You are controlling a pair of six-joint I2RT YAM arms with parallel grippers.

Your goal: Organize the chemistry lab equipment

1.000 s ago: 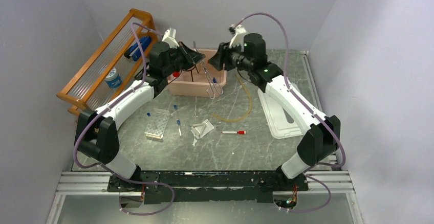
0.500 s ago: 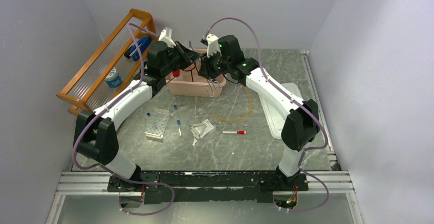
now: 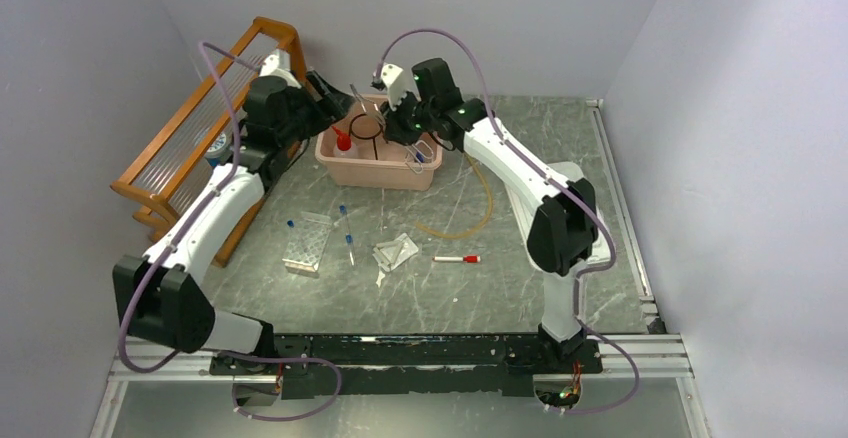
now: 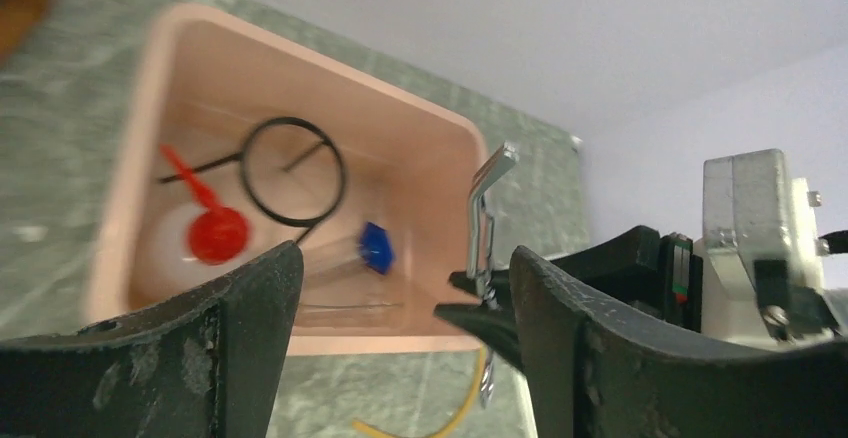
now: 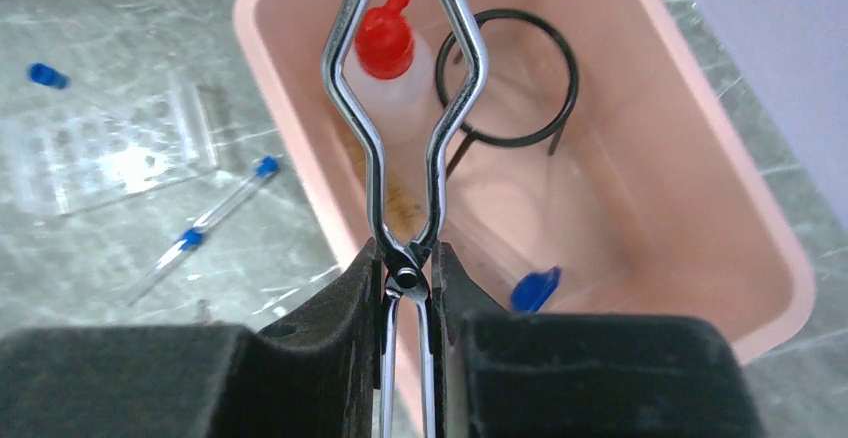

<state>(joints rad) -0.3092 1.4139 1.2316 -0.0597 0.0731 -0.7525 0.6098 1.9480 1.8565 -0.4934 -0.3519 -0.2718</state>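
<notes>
The right gripper (image 5: 407, 280) is clamped tight on a pair of metal tongs (image 5: 372, 148), gripping them at the pivot. The tongs reach out over the pink bin (image 5: 700, 128), which stands near the far edge of the worktop (image 3: 450, 298), left of its middle. The left gripper (image 4: 400, 268) hangs just off the bin's left end with its fingers spread wide and nothing between them.

Several things lie inside the bin. The clear red-capped squeeze bottle (image 5: 388, 53) rests at the left end. The black wire ring (image 5: 574, 70) is beside it toward the far wall. The blue-based thin cylinder (image 5: 535, 289) lies along the near wall. In the right wrist view the tongs' bowed arms frame the bottle's red cap; whether they touch it cannot be told.

The other pieces are out on the worktop, nearer its front edge than the bin is:
- The clear tube rack (image 3: 308, 243) lies flat to the left of the centre.
- The blue-capped tubes (image 3: 349, 246) lie loose just right of the rack.
- The white triangles (image 3: 395, 253) sit near the centre, with a small red-tipped stick (image 3: 457, 258) to their right.
- The amber tubing (image 3: 488, 203) curves from the bin's right end toward the centre.

The wooden slatted rack (image 3: 180, 148) leans along the left edge.
</notes>
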